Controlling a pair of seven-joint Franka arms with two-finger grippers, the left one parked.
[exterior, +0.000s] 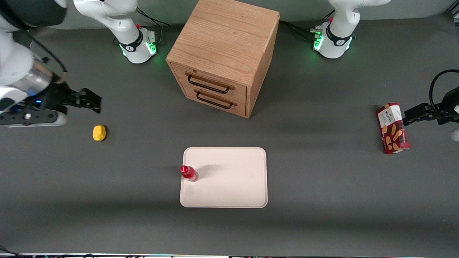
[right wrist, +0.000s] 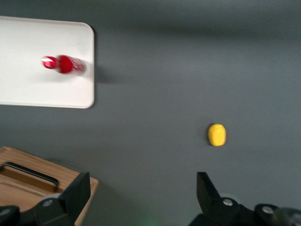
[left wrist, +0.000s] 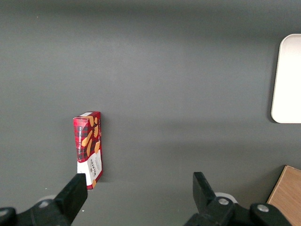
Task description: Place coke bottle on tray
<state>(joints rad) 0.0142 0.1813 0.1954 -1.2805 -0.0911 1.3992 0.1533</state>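
The coke bottle [exterior: 189, 173], small and red with a red cap, stands upright on the cream-white tray [exterior: 229, 186], close to the tray edge that faces the working arm's end of the table. Bottle [right wrist: 63, 64] and tray [right wrist: 28, 89] also show in the right wrist view. My right gripper [exterior: 89, 100] is open and empty. It hangs above the table at the working arm's end, far from the tray and farther from the front camera than it. Its fingers [right wrist: 77, 190] stand wide apart with only table between them.
A yellow lemon-like object [exterior: 99, 133] lies on the table just nearer the camera than my gripper. A wooden drawer cabinet [exterior: 222, 53] stands farther from the camera than the tray. A red snack box [exterior: 392, 128] lies toward the parked arm's end.
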